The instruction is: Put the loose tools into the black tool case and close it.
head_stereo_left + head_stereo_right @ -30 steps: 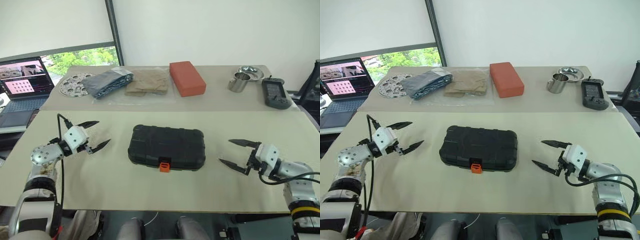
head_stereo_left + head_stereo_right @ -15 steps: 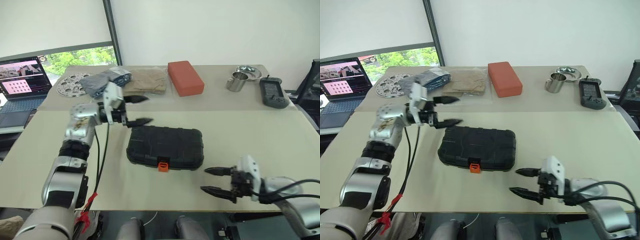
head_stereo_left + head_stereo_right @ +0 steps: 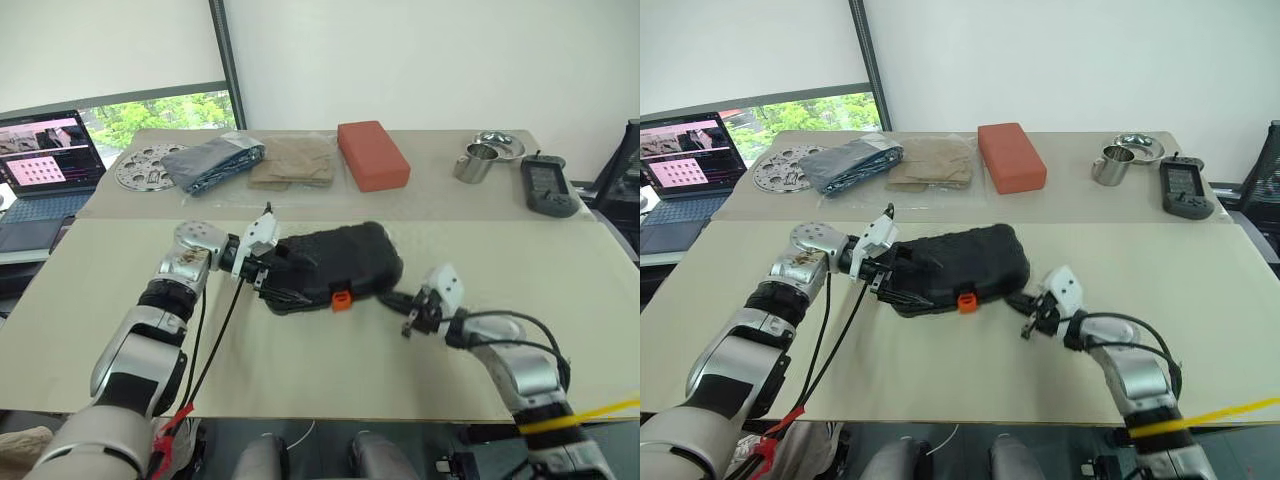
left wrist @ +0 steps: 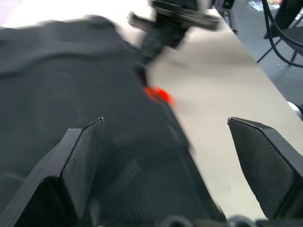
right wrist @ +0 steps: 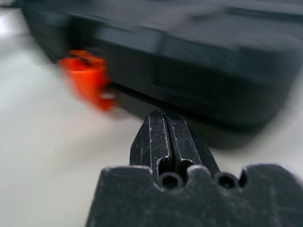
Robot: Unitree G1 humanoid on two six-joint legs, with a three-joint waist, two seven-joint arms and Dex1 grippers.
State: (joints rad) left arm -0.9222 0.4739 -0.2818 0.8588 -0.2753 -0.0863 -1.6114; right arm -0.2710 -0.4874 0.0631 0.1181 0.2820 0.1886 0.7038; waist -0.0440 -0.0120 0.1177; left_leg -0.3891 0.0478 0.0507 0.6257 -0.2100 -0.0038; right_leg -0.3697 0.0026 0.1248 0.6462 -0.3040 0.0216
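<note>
The black tool case (image 3: 335, 262) lies shut and askew in the middle of the near table, its orange latch (image 3: 341, 299) facing me. My left gripper (image 3: 272, 268) is at the case's left end, open, with one finger (image 4: 78, 156) over the lid and the other finger (image 4: 265, 161) over bare table. My right gripper (image 3: 386, 297) is shut, empty, with its tip close to the case's front edge just right of the latch (image 5: 87, 78). The loose tools are out of view.
On the far table stand a red-orange block (image 3: 373, 155), a metal cup (image 3: 478, 163) and bowl (image 3: 502, 143), a dark handheld device (image 3: 550, 186), folded bags (image 3: 215, 163) and a perforated metal disc (image 3: 140, 166). A laptop (image 3: 45, 160) sits at the far left.
My left gripper moved to the case's left end. My right gripper shut and moved in to the case's front edge. The case has shifted away from me and turned askew.
</note>
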